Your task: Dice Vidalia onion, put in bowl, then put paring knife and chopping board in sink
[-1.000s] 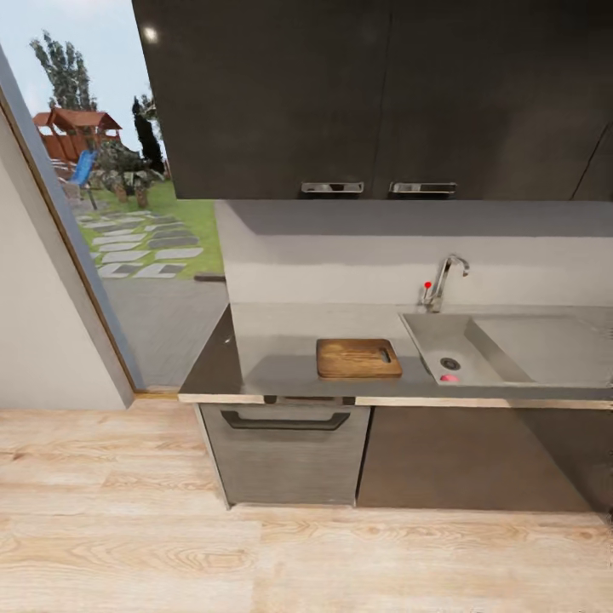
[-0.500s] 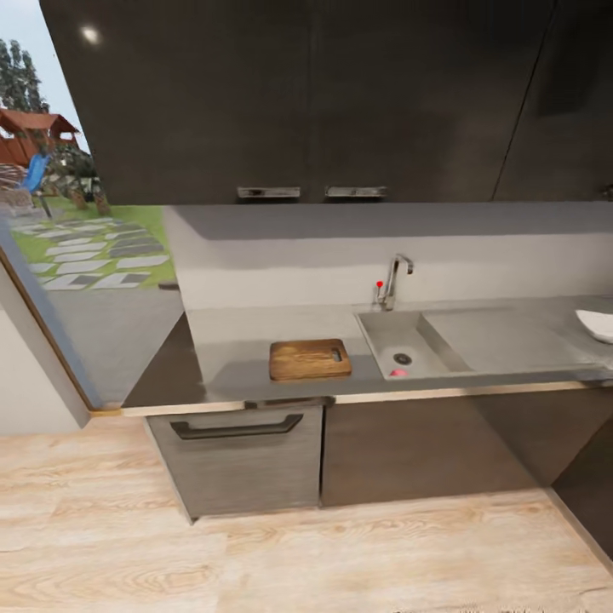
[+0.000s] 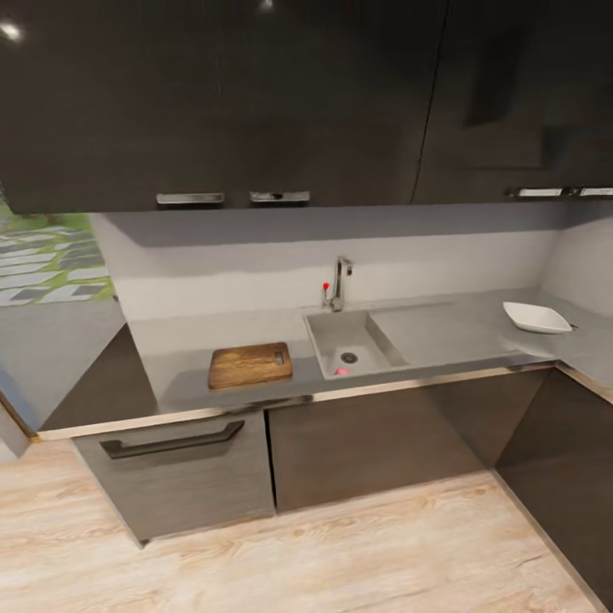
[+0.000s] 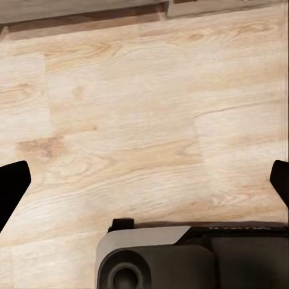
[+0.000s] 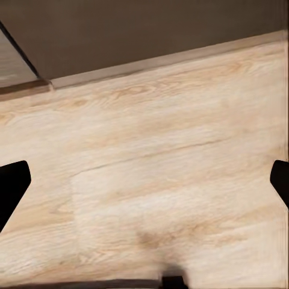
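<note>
— Nothing of the task looks done to us yet. What seems to be the Vidalia onion (image 3: 342, 371), a small pinkish spot, lies in the rectangular matte grey sink (image 3: 327, 340) beside the round drain, far ahead of our jaws.

— And the brown wooden chopping board (image 3: 249, 365)?

— Bare on the long grey desk (image 3: 443, 328), near the basin on its outer side. The white squarish bowl (image 3: 535, 317) sits well apart, past the drainboard, near the corner. We can just make out what seems to be the thin dark paring knife, right beside the bowl on its right.

— Our jaws?

— Both sets stand wide apart and hold nothing: the left gripper (image 4: 144, 180) and the right gripper (image 5: 144, 180) hang over the light wood plank floor (image 3: 358, 553), with only the dark tips at the frame edges.

— So what is left?

— Everything, we judge: reaching, lifting, dicing, filling, stowing. Between jaws and desk lie open floor and the glossy dark lower cabinets (image 3: 375, 438); the overhanging upper cabinets (image 3: 255, 94) could crowd a high reach.
</note>
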You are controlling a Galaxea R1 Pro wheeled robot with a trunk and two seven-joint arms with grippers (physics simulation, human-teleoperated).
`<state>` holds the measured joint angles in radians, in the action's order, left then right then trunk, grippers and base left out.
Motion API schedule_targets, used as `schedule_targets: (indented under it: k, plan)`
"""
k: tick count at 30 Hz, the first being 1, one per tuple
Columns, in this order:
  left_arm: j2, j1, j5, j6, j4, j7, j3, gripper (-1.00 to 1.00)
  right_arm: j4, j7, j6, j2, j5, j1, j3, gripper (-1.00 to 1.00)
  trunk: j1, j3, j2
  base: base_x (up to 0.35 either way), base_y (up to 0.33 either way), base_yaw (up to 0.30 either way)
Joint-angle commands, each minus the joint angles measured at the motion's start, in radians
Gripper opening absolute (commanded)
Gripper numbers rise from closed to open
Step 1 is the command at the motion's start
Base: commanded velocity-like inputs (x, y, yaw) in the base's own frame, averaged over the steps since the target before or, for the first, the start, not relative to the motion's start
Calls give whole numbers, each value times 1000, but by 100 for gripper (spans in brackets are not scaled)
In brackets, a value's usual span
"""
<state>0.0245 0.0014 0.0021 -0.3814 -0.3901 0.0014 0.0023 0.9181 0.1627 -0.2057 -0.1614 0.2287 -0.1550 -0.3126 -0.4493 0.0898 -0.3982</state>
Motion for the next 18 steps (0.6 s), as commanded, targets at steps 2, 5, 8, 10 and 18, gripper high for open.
schedule_targets:
  k: [2,5,8,10,18]
  plan:
    - [0,0,0,-2,-1,0,1,100,1,8,-3,-2,8,1,-5,100,-1,0,-2,63,-288,-216]
    - [0,0,0,-2,-1,0,0,100,1,8,-3,-2,8,1,-5,100,-1,-3,-2,73,-284,-216]
    - [0,0,0,-2,-1,0,1,100,1,8,-3,-1,8,0,-6,100,-1,-6,-2,79,-281,-216]
    - [0,0,0,-2,-1,0,0,100,1,8,-3,-1,8,1,-6,100,-1,-8,-2,81,-282,-216]
    - [0,0,0,-2,-1,0,0,100,2,8,-3,-1,8,0,-6,100,-1,-16,-2,81,-283,-216]
